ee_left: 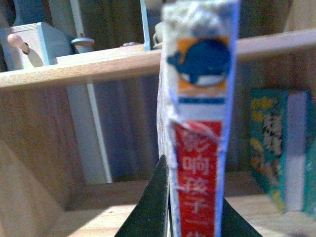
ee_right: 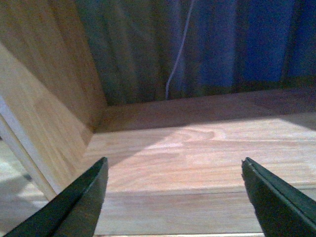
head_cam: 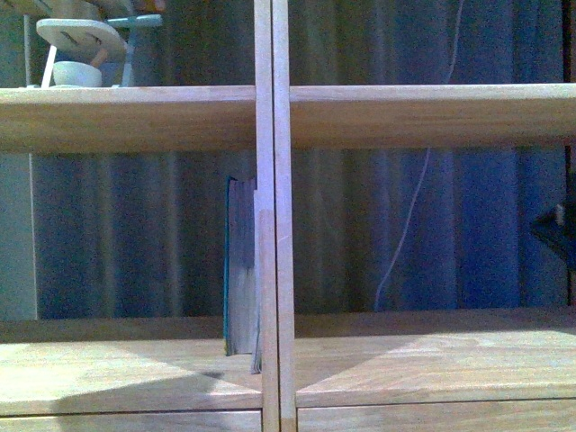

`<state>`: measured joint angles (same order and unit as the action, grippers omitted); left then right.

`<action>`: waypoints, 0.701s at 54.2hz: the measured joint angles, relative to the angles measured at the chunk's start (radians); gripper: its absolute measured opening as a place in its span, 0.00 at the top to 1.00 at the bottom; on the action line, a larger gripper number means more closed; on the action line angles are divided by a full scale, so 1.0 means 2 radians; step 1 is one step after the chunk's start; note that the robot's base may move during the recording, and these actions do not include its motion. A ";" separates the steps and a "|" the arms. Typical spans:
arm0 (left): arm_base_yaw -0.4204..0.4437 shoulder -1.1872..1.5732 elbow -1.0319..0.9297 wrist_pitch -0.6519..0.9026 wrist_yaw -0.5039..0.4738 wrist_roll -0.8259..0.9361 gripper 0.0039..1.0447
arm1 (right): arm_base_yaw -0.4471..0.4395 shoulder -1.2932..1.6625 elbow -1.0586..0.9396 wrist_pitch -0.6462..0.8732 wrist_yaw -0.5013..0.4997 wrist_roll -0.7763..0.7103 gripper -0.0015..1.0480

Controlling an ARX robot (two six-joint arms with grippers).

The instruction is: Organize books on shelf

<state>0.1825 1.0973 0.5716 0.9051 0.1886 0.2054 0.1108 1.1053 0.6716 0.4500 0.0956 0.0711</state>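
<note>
Between the fingers (ee_left: 150, 207) of my left tool (ee_left: 192, 197) stands the paperback (ee_left: 197, 98), gripped tight near its lower end, upright, its red-and-white spine with a blue whale facing my wrist. Beyond this tool and off to one side, the teal book (ee_left: 276, 148) stands upright on the lower board of the light-wood shelf (head_cam: 135, 117). From the front, that book (head_cam: 239, 265) is in the left bay, touching the central divider (head_cam: 273, 180), pale page edges outward. My right tool (ee_right: 173, 170) is released, fingers spread wide, holding nothing, just above the bare board of the right bay. Past it, behind the open back, a white cable (ee_right: 177, 54) hangs before a blue curtain (ee_right: 256, 39).
</note>
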 joint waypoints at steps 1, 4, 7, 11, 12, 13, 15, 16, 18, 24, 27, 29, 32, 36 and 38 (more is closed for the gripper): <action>0.002 0.010 0.001 0.006 0.002 0.010 0.94 | -0.002 -0.006 -0.013 0.006 -0.001 -0.006 0.38; 0.002 0.029 0.003 0.019 0.008 0.024 0.94 | -0.006 -0.018 -0.037 0.016 -0.002 -0.013 0.44; 0.000 0.054 0.009 0.036 0.015 0.039 0.94 | -0.011 -0.031 -0.066 0.027 -0.004 -0.019 0.52; -0.007 0.101 0.030 0.069 0.018 0.048 0.94 | -0.017 -0.056 -0.111 0.044 -0.011 -0.024 0.67; -0.010 0.117 0.041 0.079 0.018 0.050 0.94 | -0.019 -0.064 -0.123 0.048 -0.013 -0.025 0.72; -0.012 0.127 0.048 0.084 0.018 0.052 0.94 | -0.019 -0.069 -0.131 0.051 -0.015 -0.025 0.75; -0.016 0.154 0.070 0.091 0.017 0.054 0.94 | -0.026 -0.083 -0.150 0.057 -0.025 -0.027 0.84; -0.018 0.165 0.079 0.093 0.016 0.055 0.94 | -0.032 -0.088 -0.157 0.059 -0.038 -0.028 0.87; -0.022 0.192 0.103 0.096 0.013 0.056 0.94 | -0.045 -0.100 -0.174 0.062 -0.045 -0.030 0.95; -0.035 0.250 0.157 0.096 0.004 0.052 0.94 | -0.054 -0.127 -0.206 0.066 -0.046 -0.032 0.97; -0.047 0.287 0.192 0.095 -0.004 0.046 0.94 | -0.054 -0.144 -0.224 0.066 -0.047 -0.032 0.97; -0.054 0.308 0.212 0.093 -0.006 0.044 0.94 | -0.054 -0.153 -0.233 0.066 -0.047 -0.032 0.97; -0.063 0.334 0.239 0.088 -0.014 0.039 0.94 | -0.054 -0.165 -0.243 0.066 -0.048 -0.032 0.97; -0.079 0.375 0.282 0.076 -0.026 0.029 0.94 | -0.054 -0.184 -0.258 0.061 -0.048 -0.032 0.97; -0.089 0.394 0.304 0.070 -0.030 0.026 0.94 | -0.054 -0.194 -0.265 0.057 -0.048 -0.032 0.97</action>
<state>0.0051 1.8858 1.1793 1.0451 0.1284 0.2573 0.0021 0.7170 0.1421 0.5648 -0.0002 0.0067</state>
